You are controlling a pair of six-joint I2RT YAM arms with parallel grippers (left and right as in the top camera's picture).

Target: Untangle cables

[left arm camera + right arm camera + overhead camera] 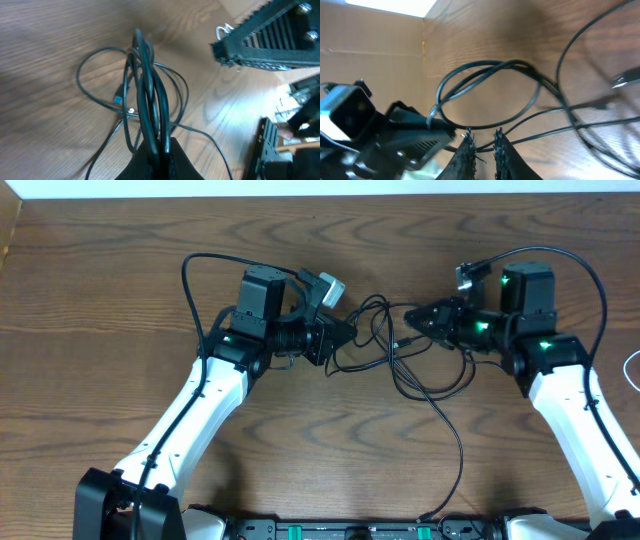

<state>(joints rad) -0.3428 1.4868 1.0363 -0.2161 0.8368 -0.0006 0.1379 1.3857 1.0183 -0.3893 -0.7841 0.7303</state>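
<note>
A tangle of thin black cables (395, 350) lies on the wooden table (100, 300) between my two arms. My left gripper (345, 335) is shut on several strands of it. In the left wrist view those cables (145, 75) rise as taut loops from the closed left gripper (161, 150), and a small blue-tipped plug (117, 99) lies beside them. My right gripper (410, 320) faces the tangle from the right. In the right wrist view the right gripper (483, 140) stands slightly open, and thin strands of the cables (490, 95) cross just beyond its tips, none clamped.
One black strand (455, 450) trails from the tangle toward the table's front edge. Part of a white cord (630, 365) shows at the right edge. The right arm's finger (265, 40) sits close in the left wrist view. The left arm's finger (405, 135) sits close in the right wrist view.
</note>
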